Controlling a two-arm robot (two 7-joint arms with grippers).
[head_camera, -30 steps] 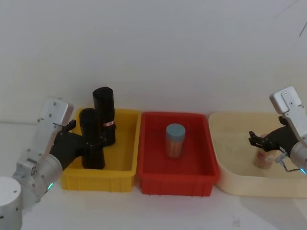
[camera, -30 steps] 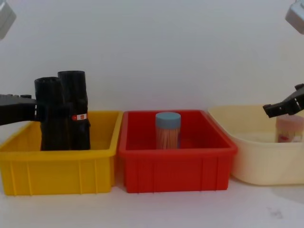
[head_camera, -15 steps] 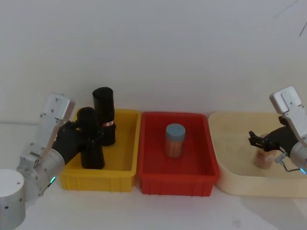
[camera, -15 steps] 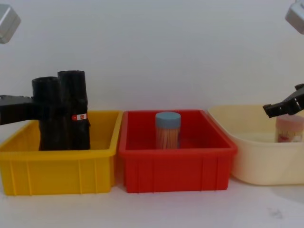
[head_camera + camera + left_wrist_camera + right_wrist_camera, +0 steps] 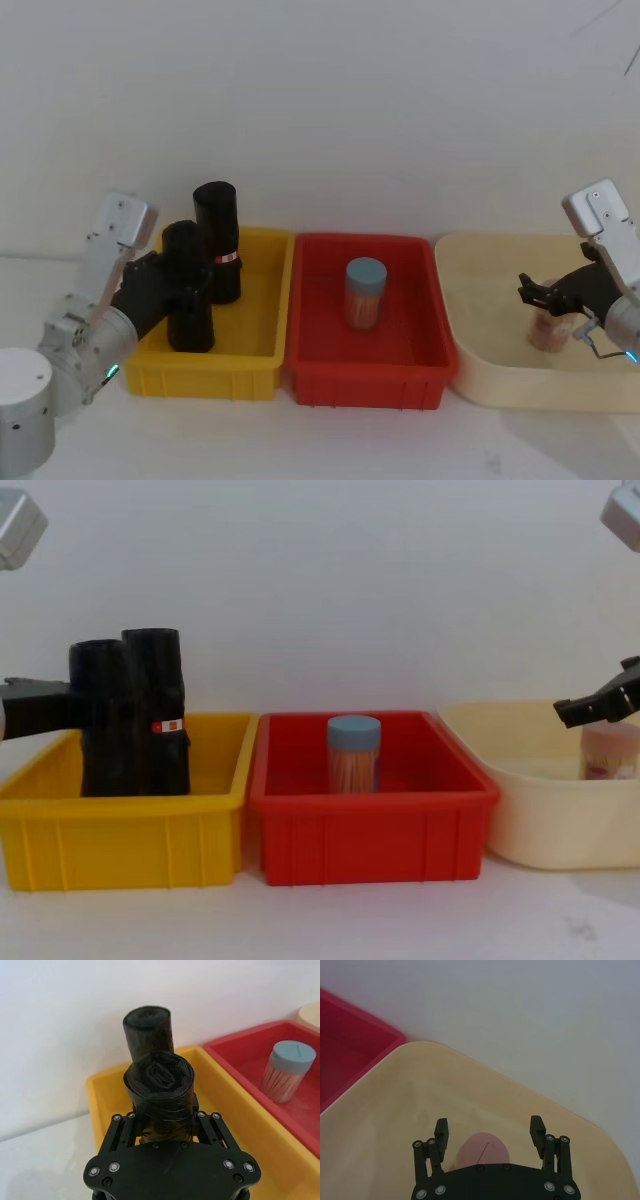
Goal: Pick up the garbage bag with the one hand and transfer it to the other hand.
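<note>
The garbage bag is a black wrinkled roll standing at the front of the yellow bin. My left gripper, on the arm with the green light, is shut on it about mid-height. The left wrist view shows the bag pinched between both fingers. From the chest view the bag stands upright and the bin wall hides its foot. Just behind it is a second black roll with a red-and-white sticker. My right gripper hangs open over the cream tub, far to the right.
A red bin between the yellow bin and the tub holds a clear jar with a blue lid. A pink jar stands in the tub right under the right gripper.
My left gripper has closed in on the garbage bag, which still stands beside the stickered roll. The right arm has not moved.
</note>
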